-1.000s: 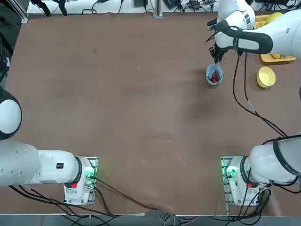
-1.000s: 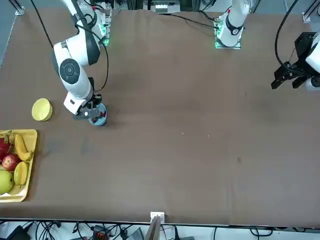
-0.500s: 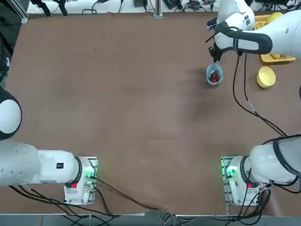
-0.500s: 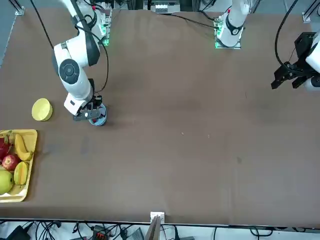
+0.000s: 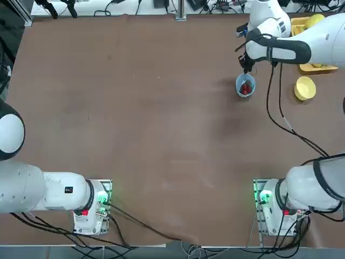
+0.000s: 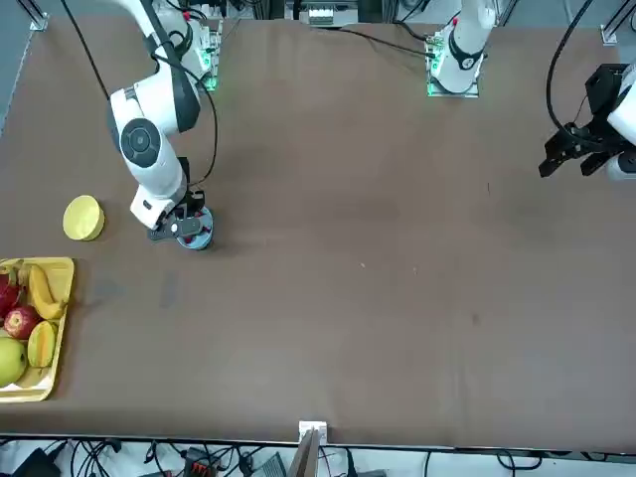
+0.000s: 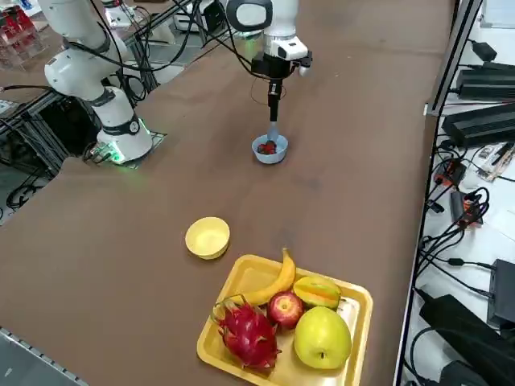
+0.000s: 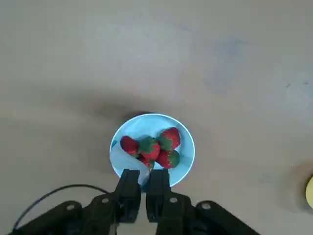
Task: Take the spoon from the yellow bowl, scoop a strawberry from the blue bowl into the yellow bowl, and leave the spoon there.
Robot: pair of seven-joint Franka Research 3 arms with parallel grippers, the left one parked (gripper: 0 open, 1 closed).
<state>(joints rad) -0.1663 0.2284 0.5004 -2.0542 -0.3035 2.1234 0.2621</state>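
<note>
Right gripper point(image 8: 143, 196): fingers nearly together, pinching spoon point(image 7: 273, 133) handle; hangs over blue bowl point(image 8: 188, 152), bowl end dipped in by the strawberries point(image 8: 154, 147).
Yellow bowl point(image 7: 208, 238): empty, well apart from blue bowl, near fruit tray point(image 7: 358, 310).
Status: spoon pickup done; scoop under way, no berry clearly on spoon yet. Left: lift one berry, carry to yellow bowl, tip in, leave spoon there.
</note>
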